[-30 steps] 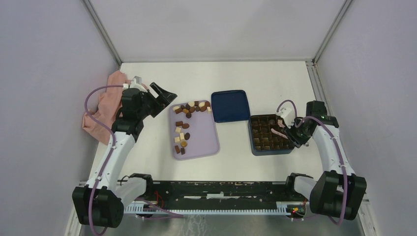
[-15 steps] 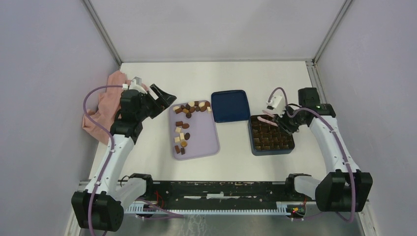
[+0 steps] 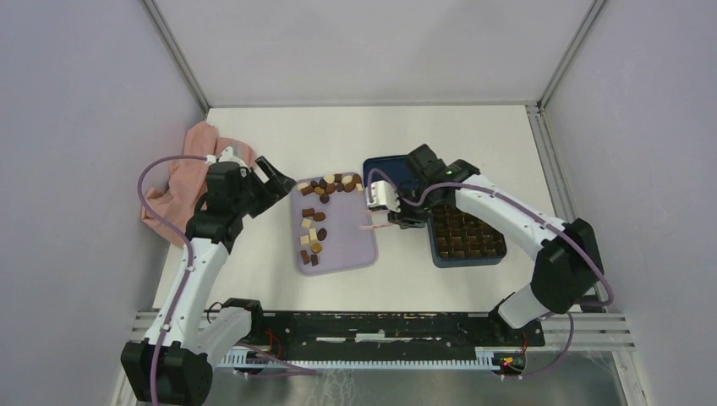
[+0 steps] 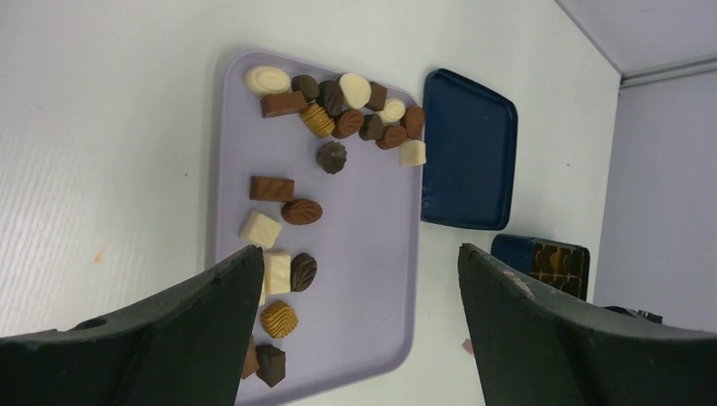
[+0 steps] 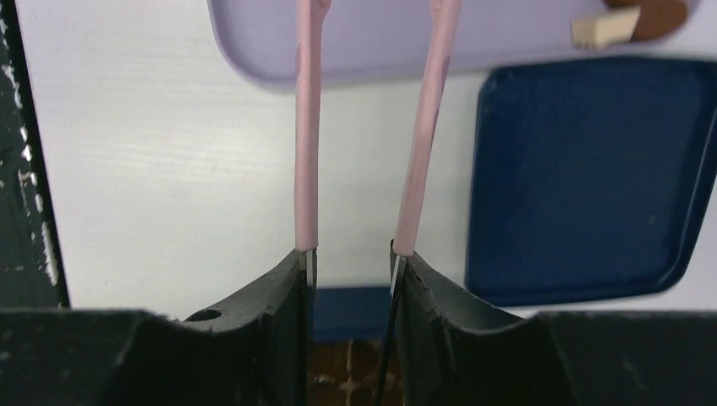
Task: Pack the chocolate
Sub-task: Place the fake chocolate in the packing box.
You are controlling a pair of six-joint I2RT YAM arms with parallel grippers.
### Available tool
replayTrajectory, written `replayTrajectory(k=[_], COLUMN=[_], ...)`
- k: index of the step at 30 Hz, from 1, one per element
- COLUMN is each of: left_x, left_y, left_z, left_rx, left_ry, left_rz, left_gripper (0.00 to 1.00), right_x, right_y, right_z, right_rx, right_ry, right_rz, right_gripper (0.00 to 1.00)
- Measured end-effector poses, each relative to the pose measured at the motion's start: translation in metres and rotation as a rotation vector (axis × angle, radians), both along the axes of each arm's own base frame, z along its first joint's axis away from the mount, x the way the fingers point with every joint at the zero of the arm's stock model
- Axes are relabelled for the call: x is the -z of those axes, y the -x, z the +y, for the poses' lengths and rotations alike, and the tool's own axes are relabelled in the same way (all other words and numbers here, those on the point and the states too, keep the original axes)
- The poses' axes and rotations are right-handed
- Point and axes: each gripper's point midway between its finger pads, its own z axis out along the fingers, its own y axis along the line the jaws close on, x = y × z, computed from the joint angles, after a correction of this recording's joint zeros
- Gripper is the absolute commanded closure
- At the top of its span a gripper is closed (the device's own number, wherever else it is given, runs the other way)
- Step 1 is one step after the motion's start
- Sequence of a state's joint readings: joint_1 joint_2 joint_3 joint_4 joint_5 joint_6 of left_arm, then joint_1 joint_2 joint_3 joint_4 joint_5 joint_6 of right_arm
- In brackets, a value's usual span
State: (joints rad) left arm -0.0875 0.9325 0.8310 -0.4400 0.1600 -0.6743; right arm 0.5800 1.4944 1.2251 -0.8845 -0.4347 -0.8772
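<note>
My right gripper (image 5: 351, 262) clamps pink tweezers (image 5: 306, 127), their prongs reaching over the edge of the lilac tray (image 5: 372, 42). My left gripper (image 4: 359, 254) gapes wide above the chocolates (image 4: 347, 123) scattered on that tray.

In the right wrist view the thin pink plastic tweezers (image 5: 309, 127) run off the top edge, tips unseen, and the flat lilac tray (image 5: 380, 42) is cropped. In the left wrist view a black finger (image 4: 169, 347) of the left gripper (image 4: 359, 252) partly hides perhaps two brown and cream chocolate pieces (image 4: 277, 272).
</note>
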Motion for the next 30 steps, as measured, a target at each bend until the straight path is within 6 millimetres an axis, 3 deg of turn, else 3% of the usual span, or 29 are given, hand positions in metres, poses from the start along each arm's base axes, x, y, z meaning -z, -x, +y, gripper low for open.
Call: replayTrajectory(k=[2,5,10,19,30], left_x=[0.005,0.013,0.030,0.046,0.054], left_y=[0.002,0.007,0.013,0.017,0.014], left_z=[0.004,0.011,0.018,0.025,0.030], left_rx=[-0.020,-0.048,-0.081,-0.110,-0.136], left_ry=[-0.015,-0.036,-0.064,-0.090,-0.113], left_rz=[0.023,0.057,0.104,0.144,0.170], left_gripper=[0.11,0.12,0.12,0.13,0.13], right_x=[0.007,0.022,0.051,0.060,0.075], right_y=[0.001,0.007,0.008,-0.027,-0.029], right_z=[0.028,0.056,0.085,0.115,0.130], right_rx=[-0.068,-0.137,-0.199,-0.186,-0.182], right_ry=[0.005,0.032,0.102,0.149,0.164], right_rz=[-0.024,-0.038,-0.036,-0.095,-0.048], right_gripper=[0.57,0.57,0.57,0.56,0.55])
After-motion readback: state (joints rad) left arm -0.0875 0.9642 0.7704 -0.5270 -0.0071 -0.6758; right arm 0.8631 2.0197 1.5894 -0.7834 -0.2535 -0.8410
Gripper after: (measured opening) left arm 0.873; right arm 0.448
